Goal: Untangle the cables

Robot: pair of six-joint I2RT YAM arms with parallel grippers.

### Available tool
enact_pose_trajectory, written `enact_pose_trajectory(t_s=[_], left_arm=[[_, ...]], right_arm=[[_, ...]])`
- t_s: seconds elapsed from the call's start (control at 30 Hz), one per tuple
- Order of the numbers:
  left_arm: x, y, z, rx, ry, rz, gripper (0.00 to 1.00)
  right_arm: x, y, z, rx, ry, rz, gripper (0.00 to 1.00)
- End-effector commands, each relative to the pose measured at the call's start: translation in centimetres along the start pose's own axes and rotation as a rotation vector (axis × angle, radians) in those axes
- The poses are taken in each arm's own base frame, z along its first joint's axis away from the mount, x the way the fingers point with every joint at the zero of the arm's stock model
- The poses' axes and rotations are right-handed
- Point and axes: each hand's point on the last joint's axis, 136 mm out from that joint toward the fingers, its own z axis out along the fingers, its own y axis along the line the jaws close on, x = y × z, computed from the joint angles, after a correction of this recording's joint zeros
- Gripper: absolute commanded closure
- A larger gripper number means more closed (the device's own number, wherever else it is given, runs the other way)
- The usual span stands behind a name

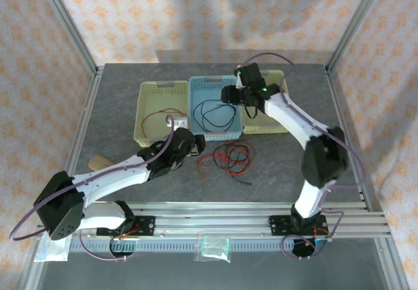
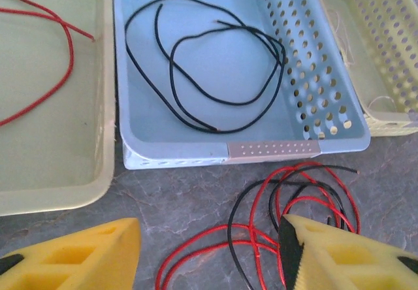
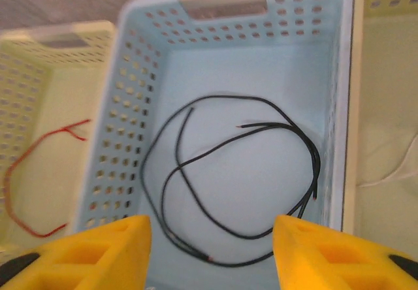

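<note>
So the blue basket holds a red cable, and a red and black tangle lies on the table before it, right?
No: the cable in the blue basket is black, not red, as the left wrist view shows. The red and black tangle does lie on the table before it.

Looking down into a blue basket (image 3: 326, 55), where a black cable (image 3: 228, 172) lies in loose loops. At picture left, a yellow basket (image 3: 39, 61) holds a red cable (image 3: 13, 198). At right, a second yellow basket (image 3: 385, 107) holds a white cable (image 3: 392, 172). The hand (image 3: 212, 251) shows two yellow fingers (image 3: 98, 251), spread apart over the blue basket.
</note>
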Motion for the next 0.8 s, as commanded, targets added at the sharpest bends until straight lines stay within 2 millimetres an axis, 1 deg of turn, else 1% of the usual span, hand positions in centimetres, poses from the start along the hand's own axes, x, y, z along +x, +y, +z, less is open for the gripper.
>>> enact_pose_trajectory(t_s=[0.0,0.03,0.1,0.17,0.3,0.37,0.47,0.53,0.63,0.7,0.77], left_arm=[[1.0,-0.6,0.6,0.001,0.089,0.065,0.44],[1.5,-0.5,0.8,-0.007,0.113,0.083,0.46],[2.2,-0.2,1.1,-0.026,0.148,0.106,0.49],[2.9,0.0,1.4,-0.038,0.185,0.123,0.5],[4.1,0.0,2.1,-0.069,0.259,0.129,0.51],[4.7,-0.1,2.5,-0.1,0.291,0.129,0.51],[6.0,-0.5,3.0,-0.149,0.351,0.163,0.53],[7.0,-0.4,3.1,-0.192,0.381,0.19,0.55],[8.7,0.1,2.9,-0.24,0.428,0.178,0.58],[9.4,0.3,2.9,-0.249,0.447,0.157,0.58],[10.0,0.3,2.9,-0.247,0.457,0.141,0.58]], right_arm=[[0.5,0.6,-3.6,-0.05,-0.066,0.01,0.5],[1.1,0.3,-4.6,-0.051,-0.08,0.021,0.51],[2.6,-0.4,-5.9,-0.044,-0.089,0.043,0.53],[4.1,-1.4,-7.3,-0.026,-0.102,0.078,0.55],[6.7,-3.4,-8.9,0.025,-0.124,0.133,0.55],[7.5,-4.6,-9.9,0.061,-0.157,0.176,0.59],[9.2,-5.1,-10.5,0.035,-0.173,0.227,0.64],[10.5,-5.0,-10.2,0.011,-0.15,0.234,0.64],[12.1,-5.7,-9.6,0.025,-0.108,0.237,0.64],[12.5,-5.8,-9.6,0.027,-0.101,0.231,0.64],[12.3,-5.7,-9.6,0.022,-0.107,0.224,0.63]])
